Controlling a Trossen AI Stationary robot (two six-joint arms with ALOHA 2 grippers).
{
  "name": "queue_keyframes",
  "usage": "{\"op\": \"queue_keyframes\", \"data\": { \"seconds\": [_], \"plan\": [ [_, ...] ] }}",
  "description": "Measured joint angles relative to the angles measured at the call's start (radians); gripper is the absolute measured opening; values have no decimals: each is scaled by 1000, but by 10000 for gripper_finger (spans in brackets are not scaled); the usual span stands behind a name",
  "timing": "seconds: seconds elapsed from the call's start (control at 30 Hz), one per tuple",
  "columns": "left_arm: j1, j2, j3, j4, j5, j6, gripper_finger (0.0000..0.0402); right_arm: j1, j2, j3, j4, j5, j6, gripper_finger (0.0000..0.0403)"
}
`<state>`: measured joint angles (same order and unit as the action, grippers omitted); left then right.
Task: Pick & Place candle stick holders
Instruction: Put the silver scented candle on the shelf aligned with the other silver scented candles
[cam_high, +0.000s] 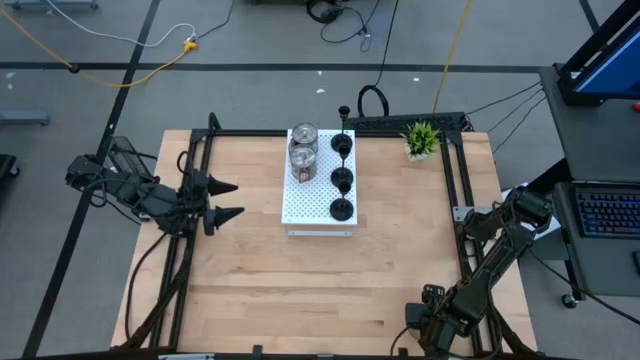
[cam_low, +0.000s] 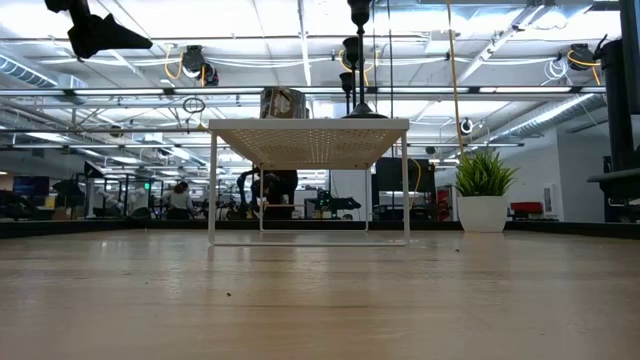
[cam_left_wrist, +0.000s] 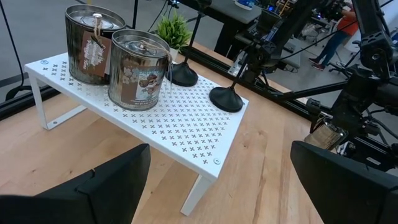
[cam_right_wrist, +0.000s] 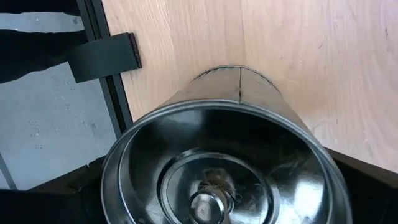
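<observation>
A white perforated board (cam_high: 318, 205) stands on legs at the table's middle. On it stand two shiny silver holders (cam_high: 302, 148) and three black goblet-shaped holders (cam_high: 342, 180); the silver ones and two black bases also show in the left wrist view. My left gripper (cam_high: 224, 199) hangs open and empty left of the board, pointing at it. My right gripper (cam_high: 432, 322) is at the table's near right corner, open around a third silver holder (cam_right_wrist: 217, 155), which fills its wrist view. My right gripper has the silver holder between its two fingers, its open mouth (cam_right_wrist: 217, 180) turned toward the wrist camera and its round wall (cam_right_wrist: 242, 90) pointing away over the wood. The holder hides part of the fingers. It stands upright.
A small green potted plant (cam_high: 421, 140) stands at the far right of the table. Black frame rails run along the table's left (cam_high: 185, 250) and right (cam_high: 462, 190) sides. Bare wood (cam_high: 300, 290) lies between the board and the near edge.
</observation>
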<state>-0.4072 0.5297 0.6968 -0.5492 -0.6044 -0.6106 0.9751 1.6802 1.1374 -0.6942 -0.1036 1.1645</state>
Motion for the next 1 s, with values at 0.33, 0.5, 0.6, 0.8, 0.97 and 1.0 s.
{"op": "queue_keyframes", "data": {
  "seconds": [0.33, 0.5, 0.6, 0.8, 0.97, 1.0],
  "plan": [
    [0, 0, 0, 0, 0, 0, 395, 0, 0, -1, -1, 26, -8, 371],
    [0, 0, 0, 0, 0, 0, 395, 0, 0, -1, -1, 28, -10, 359],
    [0, 0, 0, 0, 0, 0, 395, 0, 0, -1, -2, 30, -10, 358],
    [0, 0, 0, 0, 0, 0, 395, 0, 0, 0, -12, 55, -10, 350],
    [0, 0, 0, 16, 0, -18, 395, -12, 0, 0, -29, 58, -28, 349],
    [0, 0, 0, 25, 0, -21, 395, -16, 0, 0, -34, 58, -34, 349]
  ]
}}
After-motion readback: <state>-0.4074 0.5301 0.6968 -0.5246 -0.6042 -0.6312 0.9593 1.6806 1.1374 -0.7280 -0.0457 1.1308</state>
